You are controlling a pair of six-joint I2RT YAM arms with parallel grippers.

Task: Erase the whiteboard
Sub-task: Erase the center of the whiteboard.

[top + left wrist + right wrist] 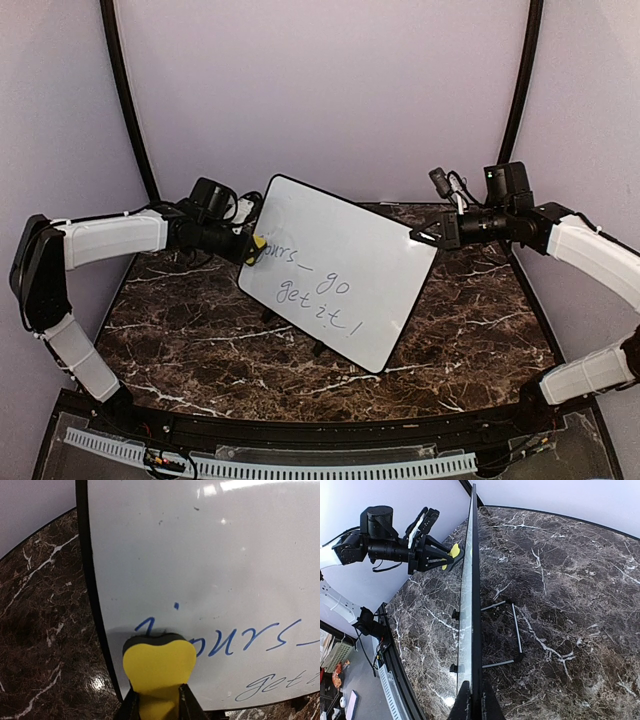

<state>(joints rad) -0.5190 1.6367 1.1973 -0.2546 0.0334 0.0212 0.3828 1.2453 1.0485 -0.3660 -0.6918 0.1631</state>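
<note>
So, this looks like the wiping is already under way. The left hand (159, 702) is clamped tight on a yellow eraser (159, 662), whose dark felt edge is pressed against the whiteboard (340, 270) right at that hand's fingertips, on the first stroke of the top line. The right hand (425, 236) is closed on the board's far edge from the eraser, one finger on each side of the frame, so I'd guess it's there to steady the thing. The board is propped at a lean on its little wire stand (515, 635) on the marble counter (470, 330), face toward the arms, and part of the blue writing (315, 285) is already wiped off, with stray specks left above what remains. Next move, I think: drag the eraser across the board away from the left hand, toward the right hand, keeping it pressed flat, then drop down for the lower lines. Not much in the way. The counter around the board looks bare apart from the stand. The real worry is pushing too hard and tipping or sliding the board, so the right hand's grip matters, and the sweep has to stop short of those fingers.
</note>
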